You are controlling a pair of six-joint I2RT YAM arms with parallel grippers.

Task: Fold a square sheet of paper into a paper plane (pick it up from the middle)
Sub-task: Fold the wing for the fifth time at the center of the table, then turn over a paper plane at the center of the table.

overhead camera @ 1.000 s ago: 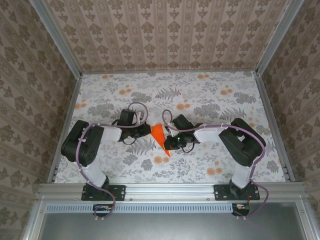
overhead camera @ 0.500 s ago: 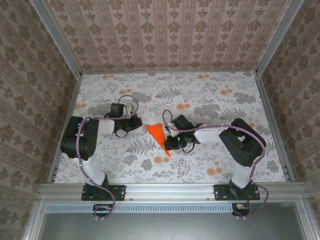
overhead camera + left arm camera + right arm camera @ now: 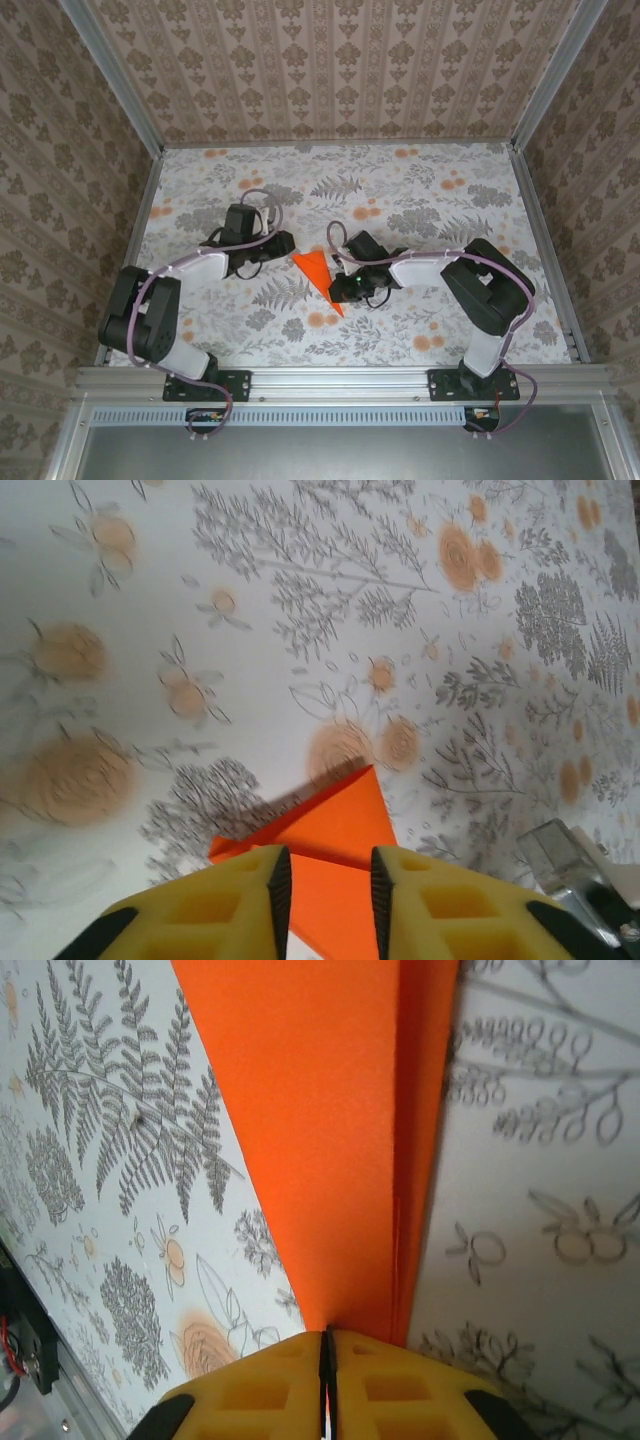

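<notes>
Orange paper is pinched in the right claw [image 3: 327,1340], the nearest thing to the arm bases. Its yellow pads are all but together, with only a thin orange edge showing between them, so it grips the paper plane [image 3: 316,272] along the folded spine. That claw sits at about 4 o'clock of the dart.

The plane lies flat just toward 6 o'clock of the middle of the flowered tabletop [image 3: 450,200], nose pointing to 5 o'clock and wide tail toward 11.

Farther back, at 10 o'clock of the plane, the left claw [image 3: 330,865] has its jaws parted by a narrow gap and holds nothing. The tail corner shows through the gap, and I cannot tell whether a pad touches it.

A second ago that claw was closed hard against the tail. It then let go, swung off toward 9 o'clock and has now come back open. Meanwhile the tail has spread wider on its 9 o'clock side. My reading is that one crease is finished and the left claw is lining up for a fresh hold.
</notes>
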